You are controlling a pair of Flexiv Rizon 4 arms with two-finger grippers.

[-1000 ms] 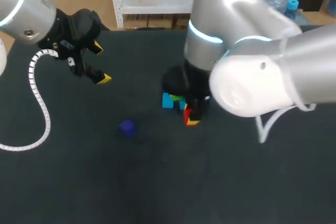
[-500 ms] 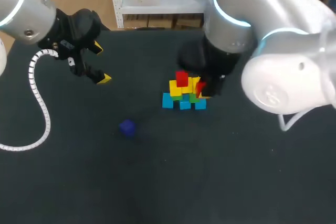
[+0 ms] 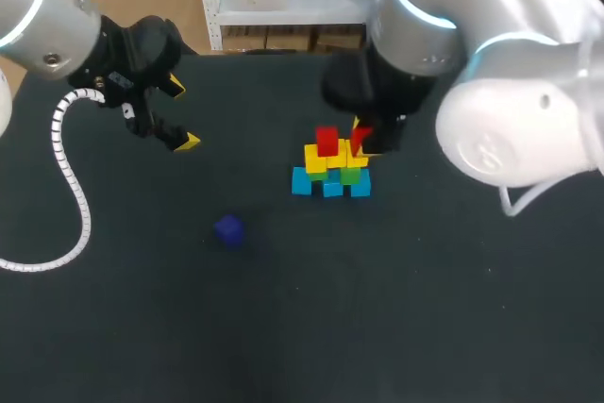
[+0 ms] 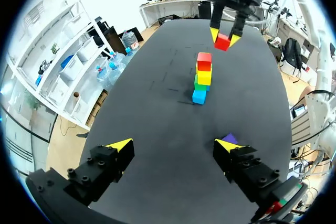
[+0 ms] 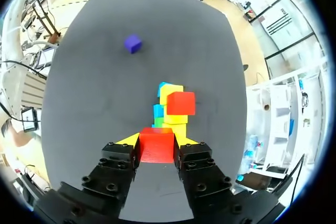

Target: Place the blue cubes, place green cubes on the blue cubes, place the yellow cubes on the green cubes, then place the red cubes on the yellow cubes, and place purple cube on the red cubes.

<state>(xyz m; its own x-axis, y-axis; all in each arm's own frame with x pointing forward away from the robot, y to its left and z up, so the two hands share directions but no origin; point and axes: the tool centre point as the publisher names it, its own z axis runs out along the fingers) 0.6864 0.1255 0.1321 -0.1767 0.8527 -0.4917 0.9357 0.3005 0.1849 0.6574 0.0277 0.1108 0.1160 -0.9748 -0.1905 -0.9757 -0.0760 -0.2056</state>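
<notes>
The stack (image 3: 331,169) stands mid-table: blue cubes (image 3: 302,182) at the base, two green cubes (image 3: 351,176), yellow cubes (image 3: 316,159) and one red cube (image 3: 327,141) on top. My right gripper (image 3: 364,142) hangs just right of the stack's top, shut on a second red cube (image 5: 157,146); in its own view the stack's red cube (image 5: 181,103) lies just ahead of the fingers. The purple cube (image 3: 228,229) sits alone on the table to the front left. My left gripper (image 3: 181,115) is open and empty at the far left, with the purple cube (image 4: 229,138) well below and in front of it.
The black table (image 3: 283,327) carries nothing else. A white coiled cable (image 3: 71,186) hangs from my left arm over the table's left side. My right arm's bulky elbow (image 3: 510,129) overhangs the right half.
My right gripper rose and drew back from in front of the stack with the red cube, coming to hang at the stack's upper right. The left arm has kept still.
</notes>
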